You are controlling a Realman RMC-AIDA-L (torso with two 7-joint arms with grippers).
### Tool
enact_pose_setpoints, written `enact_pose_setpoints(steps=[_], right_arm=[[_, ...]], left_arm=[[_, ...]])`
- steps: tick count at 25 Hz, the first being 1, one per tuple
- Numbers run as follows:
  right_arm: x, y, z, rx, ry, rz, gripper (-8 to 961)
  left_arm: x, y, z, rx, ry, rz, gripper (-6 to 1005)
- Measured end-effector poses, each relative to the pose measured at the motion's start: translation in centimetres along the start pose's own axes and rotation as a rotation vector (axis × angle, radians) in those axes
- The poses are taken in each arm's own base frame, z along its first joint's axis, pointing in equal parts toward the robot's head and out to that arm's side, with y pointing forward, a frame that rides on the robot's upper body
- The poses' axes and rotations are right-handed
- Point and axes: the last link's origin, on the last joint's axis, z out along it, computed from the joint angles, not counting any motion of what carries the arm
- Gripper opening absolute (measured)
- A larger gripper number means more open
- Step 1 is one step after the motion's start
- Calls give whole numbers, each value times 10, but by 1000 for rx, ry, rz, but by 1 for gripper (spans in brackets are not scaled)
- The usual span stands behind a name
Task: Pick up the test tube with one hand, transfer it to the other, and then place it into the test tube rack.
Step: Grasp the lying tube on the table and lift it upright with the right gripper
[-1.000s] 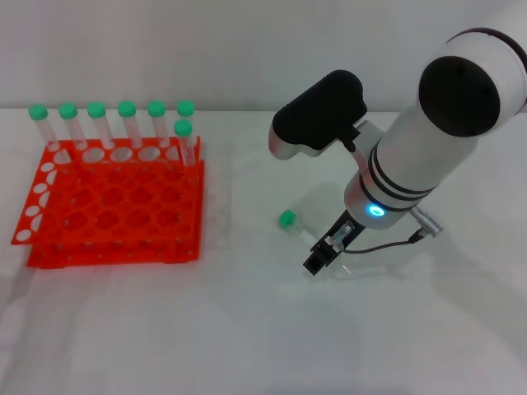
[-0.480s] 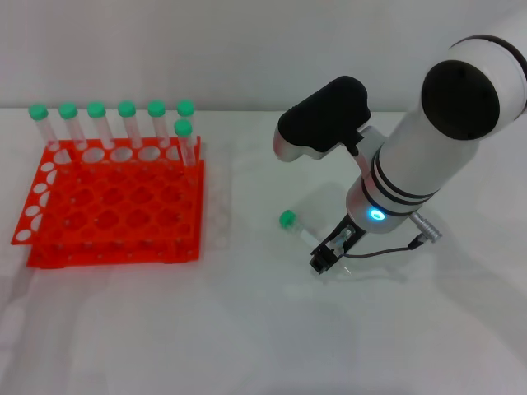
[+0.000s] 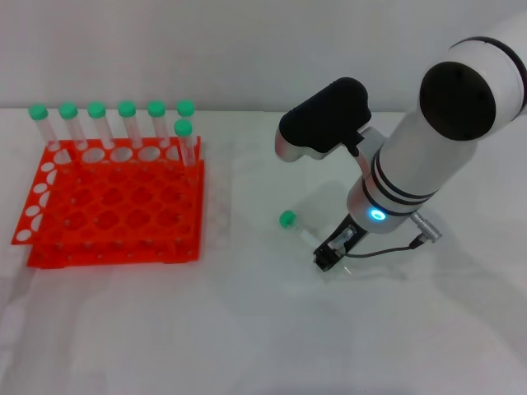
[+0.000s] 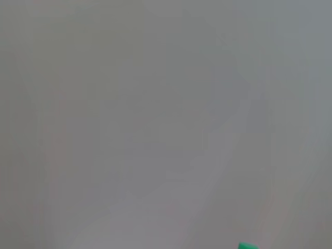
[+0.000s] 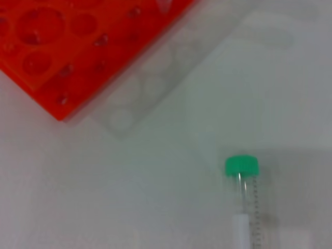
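Note:
The test tube (image 3: 298, 228) lies flat on the white table to the right of the rack, its green cap (image 3: 287, 219) pointing toward the rack. My right gripper (image 3: 326, 257) is down at the table over the tube's tip end, which is hidden behind it. In the right wrist view the test tube (image 5: 246, 202) shows cap first, with the rack corner (image 5: 78, 57) beyond it. The orange-red test tube rack (image 3: 115, 206) stands at the left. My left gripper is out of view; the left wrist view shows blank grey and a sliver of green cap (image 4: 248, 246).
Several green-capped tubes (image 3: 97, 123) stand along the rack's back row, and one more (image 3: 184, 140) stands just in front at the right end. The right arm's thick white body (image 3: 428, 140) and a black housing (image 3: 325, 119) hang over the table's right half.
My right gripper has shifted slightly right and settled closer onto the tube's tip end. The tube's green cap has stayed in place.

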Motion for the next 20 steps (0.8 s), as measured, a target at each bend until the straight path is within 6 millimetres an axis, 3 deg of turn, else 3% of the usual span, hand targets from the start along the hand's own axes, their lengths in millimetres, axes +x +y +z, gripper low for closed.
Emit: enact_pose_setpoints(steps=[4, 14, 20], right_arm=[[3, -2, 3, 11, 16, -3, 387], [6, -4, 4, 7, 14, -14, 248], [5, -8, -6, -28, -48, 7, 187]], left_arm=[[1, 0, 0, -2, 4, -1, 889], [1, 1, 1, -5, 9, -3, 889], [2, 2, 2, -7, 12, -4, 888]])
